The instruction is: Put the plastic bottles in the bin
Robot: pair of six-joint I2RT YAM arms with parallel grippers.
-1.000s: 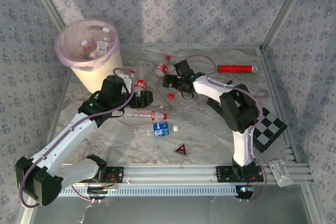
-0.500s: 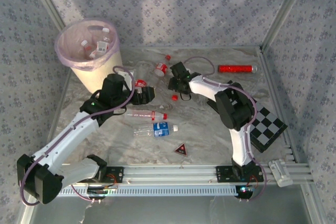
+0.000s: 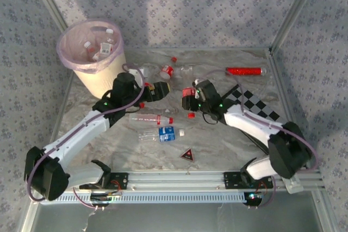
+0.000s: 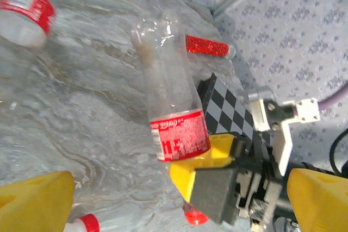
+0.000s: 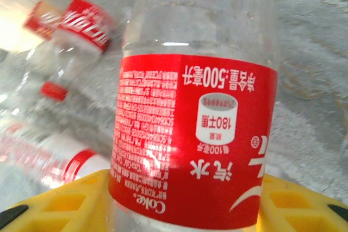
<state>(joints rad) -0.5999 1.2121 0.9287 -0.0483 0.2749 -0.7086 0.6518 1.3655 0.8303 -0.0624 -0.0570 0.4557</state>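
Observation:
My right gripper (image 3: 189, 95) (image 5: 185, 205) is shut on a clear plastic bottle (image 5: 196, 134) (image 4: 176, 134) with a red label, its yellow fingers on either side of the label. It holds the bottle above the table, red cap (image 3: 191, 115) pointing down. My left gripper (image 3: 157, 89) (image 4: 182, 188) is open just left of it, holding nothing. More bottles lie on the table: a red-labelled one (image 3: 152, 118), a blue-labelled one (image 3: 163, 133) and another red-labelled one (image 3: 166, 71) further back. The cream bin (image 3: 103, 77) with a pink liner stands at the far left, with bottles (image 3: 100, 47) inside.
A slim red tube (image 3: 244, 71) lies at the far right. A checkerboard plate (image 3: 255, 104) lies under the right arm. A small dark triangle (image 3: 187, 154) sits near the front rail. Patterned walls and metal posts enclose the table.
The right gripper has closed on the red-labelled bottle and drawn it nearer and to the right, off the table. The left gripper has shifted right and further back, still open.

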